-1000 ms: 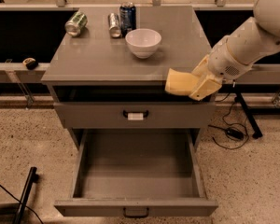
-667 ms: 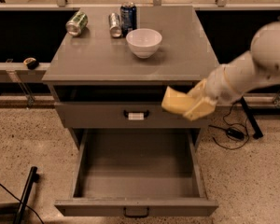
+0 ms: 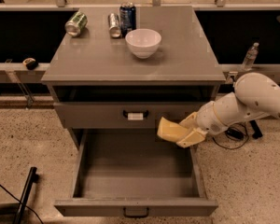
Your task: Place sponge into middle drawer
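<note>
The pale yellow sponge [image 3: 168, 130] is held in my gripper [image 3: 182, 132], which is shut on it. The white arm reaches in from the right. The sponge hangs tilted above the back right part of the open middle drawer [image 3: 135, 171], just in front of the closed drawer front with the white tag [image 3: 135, 115]. The open drawer is a wide grey box, pulled far out and with nothing in it, with a dark handle [image 3: 136, 213] on its front.
On the grey cabinet top [image 3: 93, 59] stand a white bowl [image 3: 143, 42], a blue can [image 3: 127, 16], a lying silver can [image 3: 114, 25] and a lying green can [image 3: 76, 24]. A water bottle [image 3: 249, 56] stands at the right. Cables lie on the speckled floor at right.
The gripper with the sponge has come down from the cabinet top's right edge, left and lower, to just above the open drawer's back right part.
</note>
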